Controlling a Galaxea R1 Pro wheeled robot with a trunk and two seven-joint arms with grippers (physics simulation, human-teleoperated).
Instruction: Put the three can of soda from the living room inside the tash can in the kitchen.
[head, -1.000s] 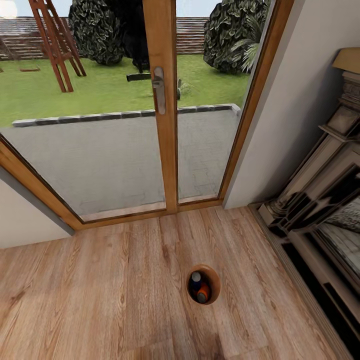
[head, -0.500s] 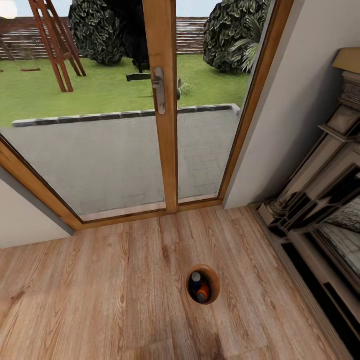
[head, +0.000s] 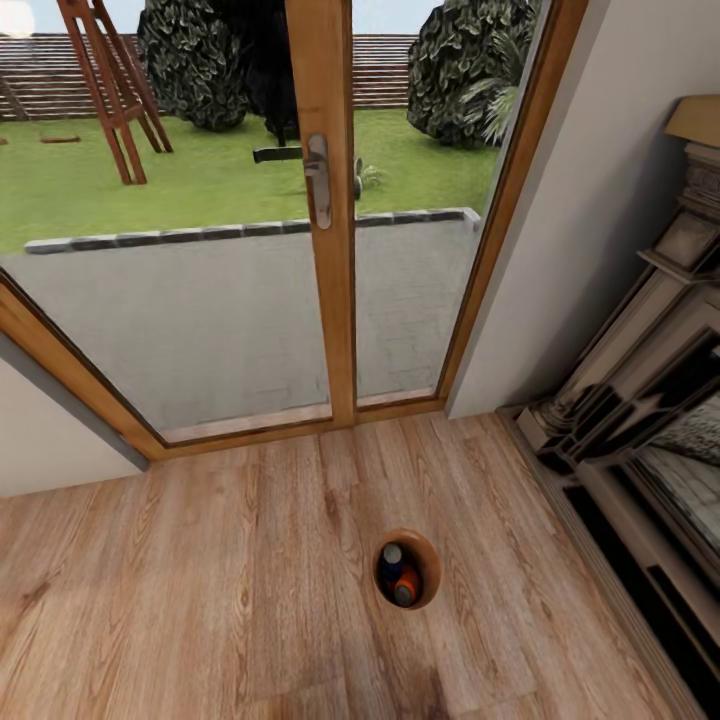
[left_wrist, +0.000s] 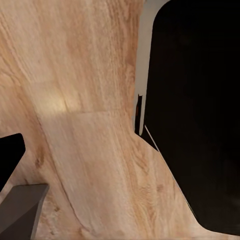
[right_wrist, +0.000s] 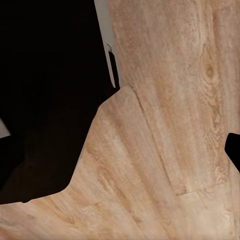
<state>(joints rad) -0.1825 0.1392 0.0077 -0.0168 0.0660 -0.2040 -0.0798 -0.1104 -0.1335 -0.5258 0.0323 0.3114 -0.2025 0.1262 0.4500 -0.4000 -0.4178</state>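
Note:
On the light wood floor of the living room stands a small round brown bucket (head: 431, 562), seen from above in the head view. Inside it I see a dark blue can of soda (head: 391, 557) with a silvery top and a bright orange can (head: 406, 590) beside it. A third can cannot be made out. In the left wrist view my left gripper (left_wrist: 120, 155) hangs over bare floor, with one dark fingertip (left_wrist: 10, 155) at the picture's edge. My right gripper (right_wrist: 120, 152) is open above the floor, its fingertips (right_wrist: 233, 150) far apart. Both hold nothing.
Wood-framed glass doors (head: 322, 210) with a metal handle close the room ahead, with a lawn outside. A pale wall corner (head: 560, 250) and the fireplace surround (head: 640, 400) stand at the right. The robot's dark base (left_wrist: 200, 115) (right_wrist: 50, 90) fills part of each wrist view.

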